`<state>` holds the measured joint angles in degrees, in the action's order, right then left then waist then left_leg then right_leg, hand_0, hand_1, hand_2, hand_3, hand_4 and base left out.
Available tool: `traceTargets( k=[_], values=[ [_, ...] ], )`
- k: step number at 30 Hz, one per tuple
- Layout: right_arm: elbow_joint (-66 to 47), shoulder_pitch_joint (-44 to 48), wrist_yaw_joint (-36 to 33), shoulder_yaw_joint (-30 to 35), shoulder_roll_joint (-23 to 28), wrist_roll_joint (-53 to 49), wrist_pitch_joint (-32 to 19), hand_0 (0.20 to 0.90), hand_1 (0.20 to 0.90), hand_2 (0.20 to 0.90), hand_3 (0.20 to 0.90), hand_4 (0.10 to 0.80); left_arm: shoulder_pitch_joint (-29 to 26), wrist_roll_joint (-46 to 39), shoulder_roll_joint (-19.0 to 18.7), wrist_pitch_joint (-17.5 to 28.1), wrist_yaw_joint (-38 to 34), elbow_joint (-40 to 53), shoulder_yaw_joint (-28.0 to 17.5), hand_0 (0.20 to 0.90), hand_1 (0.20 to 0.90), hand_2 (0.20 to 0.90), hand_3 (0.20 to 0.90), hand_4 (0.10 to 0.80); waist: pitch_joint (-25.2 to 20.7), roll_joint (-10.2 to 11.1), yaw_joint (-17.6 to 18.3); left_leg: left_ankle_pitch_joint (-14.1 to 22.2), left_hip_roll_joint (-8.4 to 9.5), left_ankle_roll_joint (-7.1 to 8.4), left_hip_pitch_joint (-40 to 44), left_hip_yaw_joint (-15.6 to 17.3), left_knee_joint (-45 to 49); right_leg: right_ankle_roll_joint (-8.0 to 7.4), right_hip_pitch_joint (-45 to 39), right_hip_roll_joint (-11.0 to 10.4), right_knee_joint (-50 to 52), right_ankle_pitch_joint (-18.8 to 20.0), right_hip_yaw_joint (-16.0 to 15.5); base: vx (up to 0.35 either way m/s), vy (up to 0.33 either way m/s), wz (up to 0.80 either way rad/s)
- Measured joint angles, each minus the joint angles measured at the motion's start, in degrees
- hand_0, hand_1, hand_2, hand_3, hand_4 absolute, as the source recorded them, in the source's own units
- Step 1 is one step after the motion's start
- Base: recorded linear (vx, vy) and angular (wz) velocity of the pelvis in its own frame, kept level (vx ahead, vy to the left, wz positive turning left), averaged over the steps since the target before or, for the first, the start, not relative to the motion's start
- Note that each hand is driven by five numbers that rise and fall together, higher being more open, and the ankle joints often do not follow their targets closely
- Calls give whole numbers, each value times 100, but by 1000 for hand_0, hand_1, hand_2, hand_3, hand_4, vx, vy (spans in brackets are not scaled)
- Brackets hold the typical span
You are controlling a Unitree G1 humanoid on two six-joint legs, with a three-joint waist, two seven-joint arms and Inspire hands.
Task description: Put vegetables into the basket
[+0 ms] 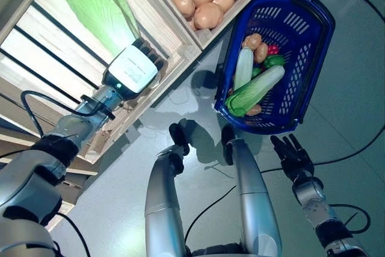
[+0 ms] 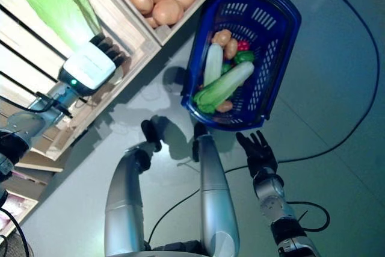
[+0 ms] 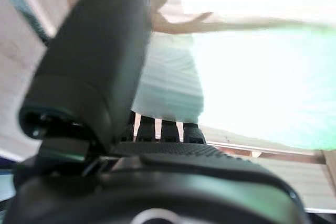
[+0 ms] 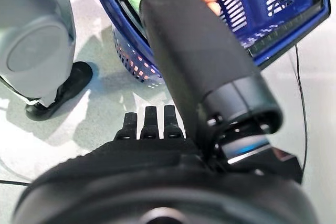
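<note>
The blue plastic basket (image 1: 325, 23) stands on the grey floor to my right, by the wooden stand. In it lie a leafy green cabbage (image 1: 257, 90), a pale long vegetable (image 1: 243, 67), brown potatoes (image 1: 253, 41), and a red and a green piece. My left hand (image 1: 133, 69) reaches into the stand, fingers straight against the white stem end of a large pale-green cabbage (image 1: 96, 4) lying on a shelf; the stem end (image 3: 168, 87) lies between its thumb and fingers. My right hand (image 1: 292, 156) is open, fingers straight, just off the basket's near rim (image 4: 131, 19).
The slatted wooden stand (image 1: 180, 58) with its crates runs along the left and top, its corner close to the basket's left side. Open grey floor (image 1: 349, 106) lies to the right of the basket.
</note>
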<state>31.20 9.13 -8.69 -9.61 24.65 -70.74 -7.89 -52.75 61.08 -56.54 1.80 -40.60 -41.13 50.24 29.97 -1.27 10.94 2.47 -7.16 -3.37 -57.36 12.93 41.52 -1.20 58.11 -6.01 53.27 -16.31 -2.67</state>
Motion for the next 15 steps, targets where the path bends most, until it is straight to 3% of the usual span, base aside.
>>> traceTargets(
  k=[10,15],
  values=[
    [-119,-58,-70,4,42,50,-4,900,900,900,900,800,90,228,-4,-60,263,-30,1,300,300,300,300,400,0,41,31,18,5,-8,196,14,-29,-19,-196,-3,-22,8,19,13,0,0],
    [-231,-251,-94,13,65,59,-4,900,900,900,900,800,582,-6,-23,-139,216,73,-106,300,300,300,300,400,1,67,25,-41,28,71,834,47,-491,-60,-809,-6,-425,48,-46,46,-35,-3]
  ],
)
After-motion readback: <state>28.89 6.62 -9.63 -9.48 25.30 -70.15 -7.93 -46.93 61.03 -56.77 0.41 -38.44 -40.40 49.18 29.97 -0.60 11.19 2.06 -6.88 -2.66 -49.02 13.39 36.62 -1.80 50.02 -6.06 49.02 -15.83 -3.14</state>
